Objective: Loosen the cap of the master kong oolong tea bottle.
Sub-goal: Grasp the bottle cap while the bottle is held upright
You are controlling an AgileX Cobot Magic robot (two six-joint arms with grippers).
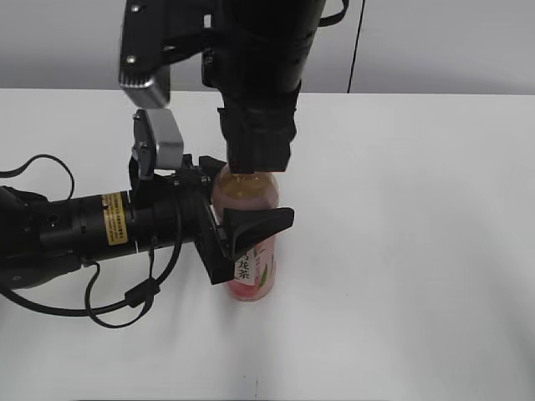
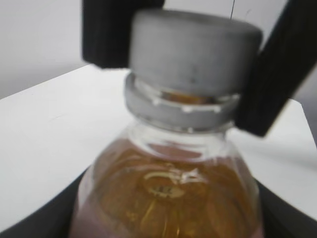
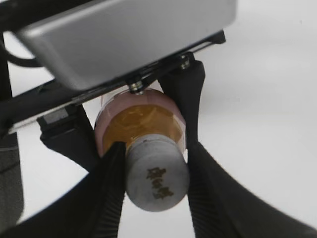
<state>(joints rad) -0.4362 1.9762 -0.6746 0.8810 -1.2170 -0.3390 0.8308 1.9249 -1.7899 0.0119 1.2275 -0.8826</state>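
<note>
The master kong oolong tea bottle [image 1: 251, 282] stands upright on the white table, with amber tea and a pink label. My left gripper [image 1: 245, 236] comes in from the left and is shut on the bottle's body. My right gripper [image 1: 256, 164] comes down from above and hides the cap in the exterior view. In the right wrist view the white cap [image 3: 157, 176], with a dark logo on top, sits between the two black fingers of my right gripper [image 3: 157, 163], which is shut on it. The left wrist view shows the cap [image 2: 195, 49], the bottle's shoulder [image 2: 168, 193] and the right gripper's fingers on both sides of the cap.
The white table [image 1: 418, 251] stretches around the bottle. The left arm and its black cables [image 1: 92, 309] lie along the table's left side. A grey wall [image 1: 435, 42] stands behind the table.
</note>
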